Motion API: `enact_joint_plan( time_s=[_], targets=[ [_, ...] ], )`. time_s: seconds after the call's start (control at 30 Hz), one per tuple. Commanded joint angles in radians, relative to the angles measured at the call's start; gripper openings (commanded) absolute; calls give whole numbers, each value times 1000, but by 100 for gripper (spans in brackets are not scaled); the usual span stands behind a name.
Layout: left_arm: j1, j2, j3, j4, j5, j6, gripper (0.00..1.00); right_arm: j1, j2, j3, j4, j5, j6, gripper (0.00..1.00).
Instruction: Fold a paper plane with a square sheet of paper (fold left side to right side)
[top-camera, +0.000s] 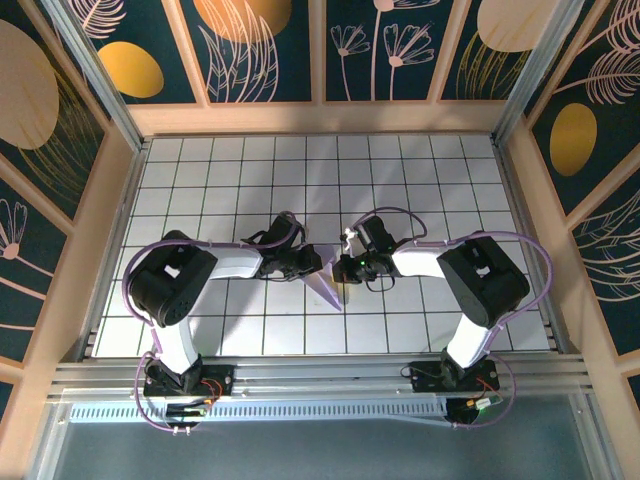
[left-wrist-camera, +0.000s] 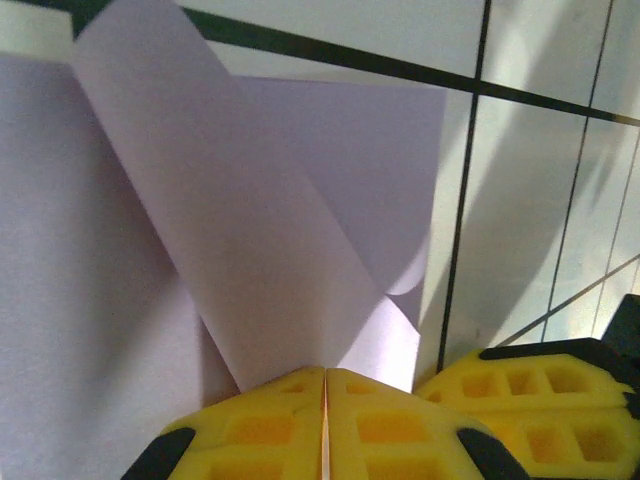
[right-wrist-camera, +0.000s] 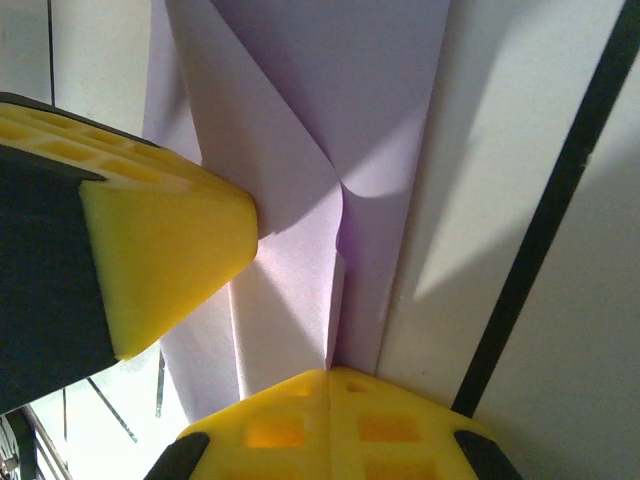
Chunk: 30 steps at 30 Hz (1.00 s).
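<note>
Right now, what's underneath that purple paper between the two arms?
The white gridded table lies under the purple paper. Whatever sits directly beneath the folded sheet is covered, so I can't tell.

One sheet of paper (top-camera: 328, 288), lavender and part folded, sits between the two pairs of jaws. There are two arms, the left arm (top-camera: 175, 280) and the right arm (top-camera: 480, 275). Each carries one pair of jaws, and each pair has two yellow fingers (left-wrist-camera: 260, 430), four in all. One white-tiled counter (top-camera: 420, 180) lies beneath the jaws. Two purple cables (top-camera: 530, 255) run back from the jaws, one along each arm.
</note>
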Motion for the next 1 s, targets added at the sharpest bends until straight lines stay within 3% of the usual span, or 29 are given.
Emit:
enact_joint_plan(
  time_s=[0.0, 0.83, 0.97],
  targets=[
    [-3, 8, -8, -37, -35, 10, 10, 12, 67, -22, -119, 127, -32, 0],
    [-3, 19, -55, -54, -81, -7, 8, 2, 11, 10, -65, 29, -2, 0],
    [-3, 20, -56, -55, -84, -6, 8, -2, -9, 18, -54, 12, 9, 6]
  ],
)
